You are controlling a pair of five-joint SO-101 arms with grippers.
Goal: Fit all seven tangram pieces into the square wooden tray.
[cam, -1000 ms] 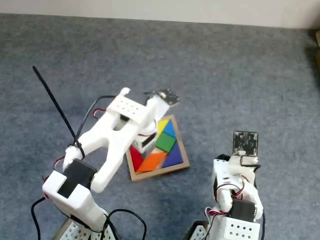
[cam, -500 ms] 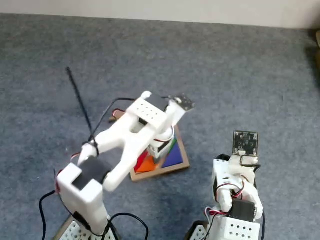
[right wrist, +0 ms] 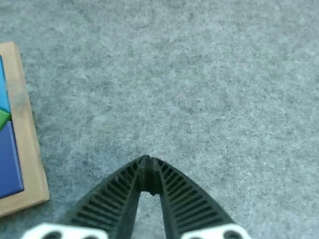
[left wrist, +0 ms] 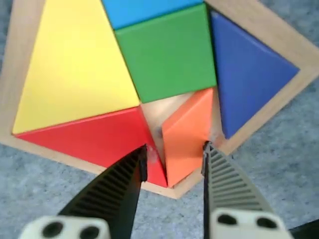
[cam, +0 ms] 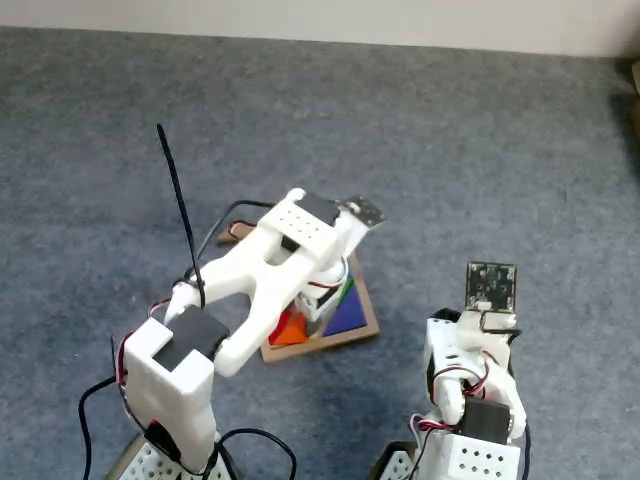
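The square wooden tray lies on grey carpet and holds a yellow triangle, a light blue piece, a green square, a dark blue triangle and a red triangle. An orange piece sits tilted in the gap by the tray's corner, with bare wood showing beside it. My left gripper is open and straddles the orange piece; one fingertip touches its edge, the other rests over the red triangle. My right gripper is shut above bare carpet, beside the tray.
In the high view the left arm covers most of the tray. The right arm is folded back at the front right. A small brown thing peeks out behind the left arm. Open carpet surrounds the tray.
The left arm has swung to the right and come over the tray, hiding most of the pieces in the high view. The right arm has kept still.
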